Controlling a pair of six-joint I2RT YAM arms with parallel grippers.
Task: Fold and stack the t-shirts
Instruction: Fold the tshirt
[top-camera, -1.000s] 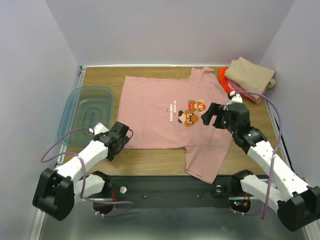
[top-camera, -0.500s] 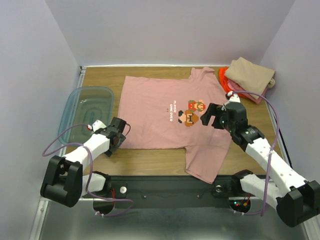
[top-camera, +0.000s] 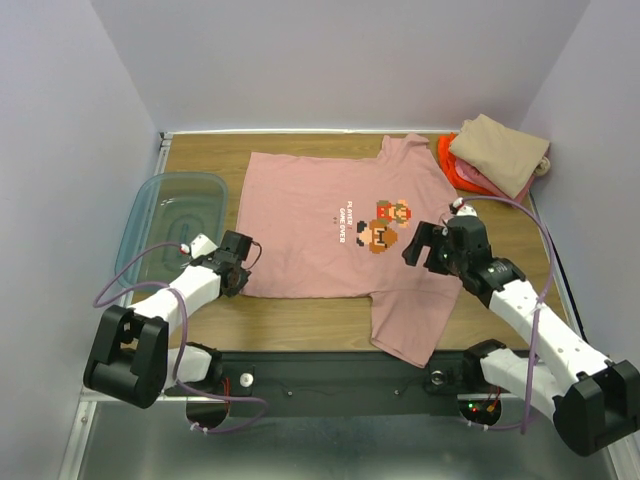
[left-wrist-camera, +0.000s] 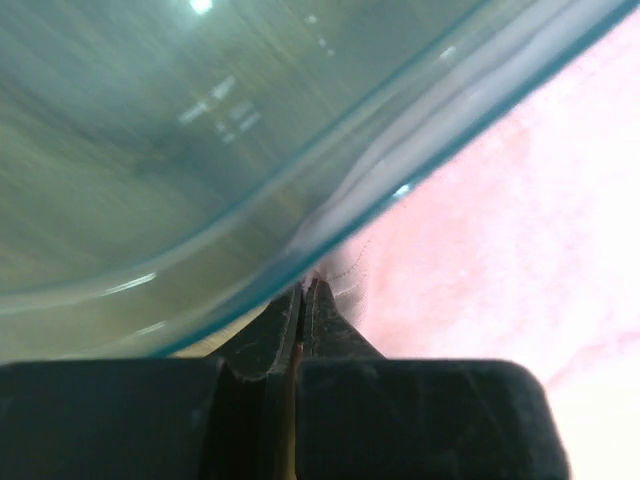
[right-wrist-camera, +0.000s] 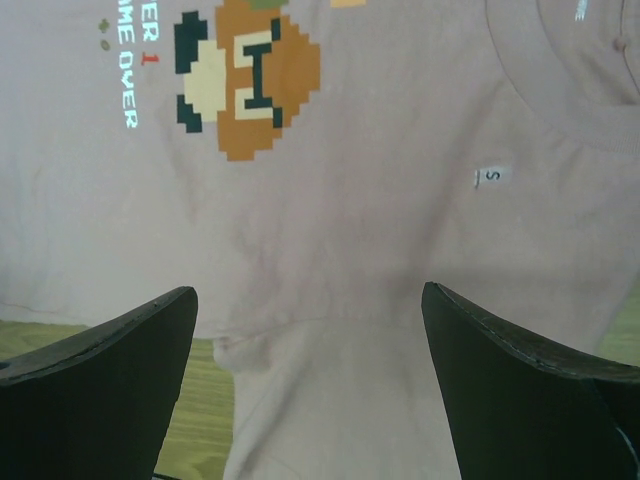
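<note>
Both at pink t-shirt (top-camera: 305, 205): left end effector (left-wrist-camera: 308, 294) pressed together, right end effector (right-wrist-camera: 308, 293) spread.

Dusty-pink t-shirt (top-camera: 320, 225) lies flat on worktop (top-camera: 310, 316), print up. Left pincer (top-camera: 243, 262) sits at its near-left corner, beside teal bin (top-camera: 165, 225). Right pincer (top-camera: 425, 248) is spread wide, over shirt by print. Folded stack (top-camera: 495, 155) is at far right, tan on top.

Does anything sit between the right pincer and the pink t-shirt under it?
Nothing visible. The right pincer hangs open above the pink t-shirt, with only fabric and a strip of bare worktop showing between its fingers in the wrist view.
</note>
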